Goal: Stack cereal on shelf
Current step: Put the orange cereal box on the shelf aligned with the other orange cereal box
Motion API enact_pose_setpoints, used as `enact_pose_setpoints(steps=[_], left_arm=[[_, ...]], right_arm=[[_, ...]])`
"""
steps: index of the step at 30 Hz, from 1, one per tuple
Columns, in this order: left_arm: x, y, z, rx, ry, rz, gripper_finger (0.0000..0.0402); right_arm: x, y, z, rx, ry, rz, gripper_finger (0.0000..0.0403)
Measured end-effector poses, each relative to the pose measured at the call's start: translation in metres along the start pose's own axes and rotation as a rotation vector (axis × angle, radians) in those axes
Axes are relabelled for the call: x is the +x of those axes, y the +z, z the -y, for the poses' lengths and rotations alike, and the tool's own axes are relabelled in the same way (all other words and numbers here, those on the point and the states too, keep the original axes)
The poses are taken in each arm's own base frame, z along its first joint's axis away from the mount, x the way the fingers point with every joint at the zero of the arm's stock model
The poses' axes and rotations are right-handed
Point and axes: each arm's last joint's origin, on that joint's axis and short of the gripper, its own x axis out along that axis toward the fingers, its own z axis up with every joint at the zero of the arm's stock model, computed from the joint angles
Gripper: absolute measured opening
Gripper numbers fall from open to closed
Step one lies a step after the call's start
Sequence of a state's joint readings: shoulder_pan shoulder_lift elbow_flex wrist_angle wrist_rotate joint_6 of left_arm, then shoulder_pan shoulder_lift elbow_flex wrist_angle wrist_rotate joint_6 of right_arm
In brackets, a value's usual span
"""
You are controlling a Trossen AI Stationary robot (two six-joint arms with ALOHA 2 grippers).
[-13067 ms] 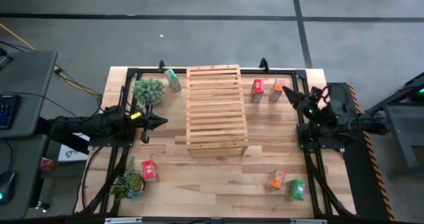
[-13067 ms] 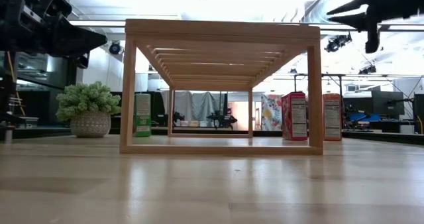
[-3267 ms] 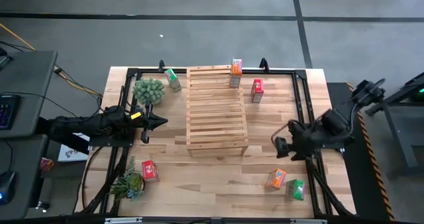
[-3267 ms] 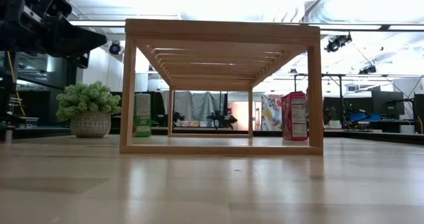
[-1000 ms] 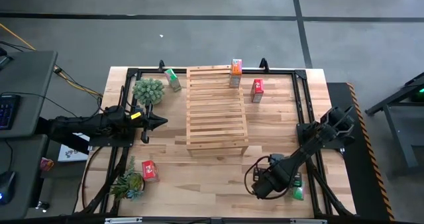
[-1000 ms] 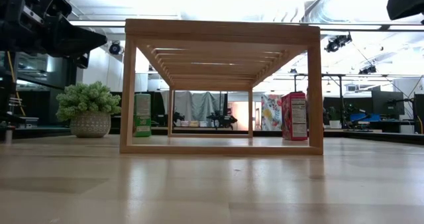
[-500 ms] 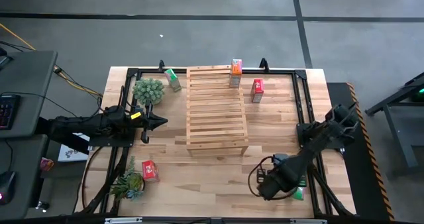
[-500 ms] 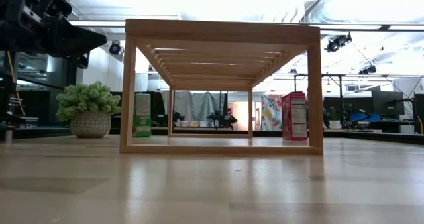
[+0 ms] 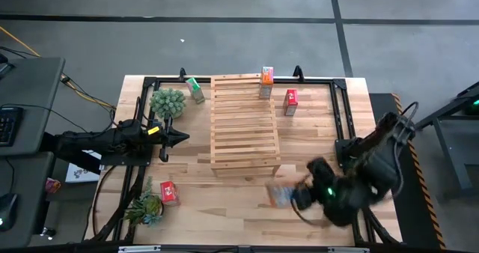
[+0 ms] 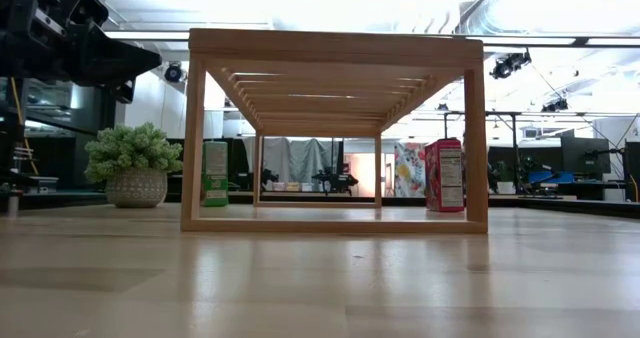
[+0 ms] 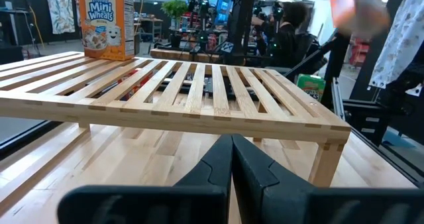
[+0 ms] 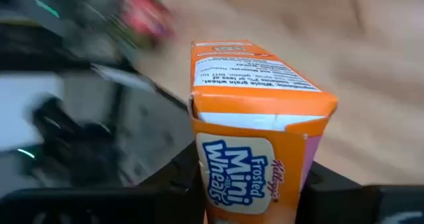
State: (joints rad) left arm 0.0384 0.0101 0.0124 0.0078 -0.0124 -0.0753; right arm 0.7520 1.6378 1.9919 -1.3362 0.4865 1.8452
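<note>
Gripping an orange cereal box [image 12: 255, 128], the right hand [image 9: 299, 195] is seen at 5 o'clock of the shelf [image 9: 244, 122]. The left hand [image 9: 179, 138], pinched shut and empty, is parked at the shelf's 9 o'clock.

My table [image 9: 224, 208]: light plywood top w/ black frame. Shelf [image 9: 244, 122] stands mid-table, toward the far edge; one orange box [image 9: 266, 76] sits upright on its slats at the far right corner. Directly on the tabletop: green box [image 9: 195, 89] just left of the shelf's far end, red box [image 9: 290, 101] to the shelf's right, another red box [image 9: 168, 192] near-left. Two potted plants, one far-left [image 9: 167, 102], one near-left corner [image 9: 146, 206], the latter just beside that red box.
</note>
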Motion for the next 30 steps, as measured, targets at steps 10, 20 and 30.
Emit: enact_pose_setpoints(steps=[10, 20, 30], left_arm=[[0.000, 0.000, 0.000, 0.000, 0.000, 0.000, 0.0000], [0.000, 0.000, 0.000, 0.000, 0.000, 0.001, 0.0000], [0.000, 0.000, 0.000, 0.000, 0.000, 0.000, 0.0000]], right_arm=[[0.047, 0.141, -0.044, -0.344, -0.013, 0.166, 0.0112], [0.080, 0.233, -0.010, -0.243, -0.325, 0.268, 0.0113], [0.123, 0.254, 0.005, -0.210, -0.501, 0.249, 0.0113]])
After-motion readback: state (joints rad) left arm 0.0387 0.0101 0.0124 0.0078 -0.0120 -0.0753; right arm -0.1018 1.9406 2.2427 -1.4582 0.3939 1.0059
